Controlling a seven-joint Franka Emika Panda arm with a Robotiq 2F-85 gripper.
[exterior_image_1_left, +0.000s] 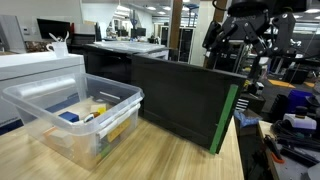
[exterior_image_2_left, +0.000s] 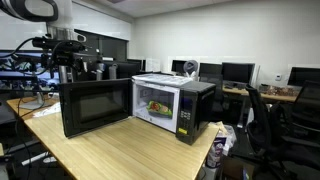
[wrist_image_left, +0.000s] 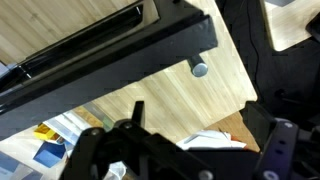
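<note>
Office lab — monitors (exterior_image_2_left: 235, 72), desks (exterior_image_2_left: 285, 95) (swivel chairs (exterior_image_2_left: 262, 120) too)

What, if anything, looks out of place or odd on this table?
Only the microwave stands out: its door is swung wide open, reaching across the wooden table, with something colourful sitting inside. The open gripper hangs above the door's outer edge. Nothing looks spilled or damaged.
</note>
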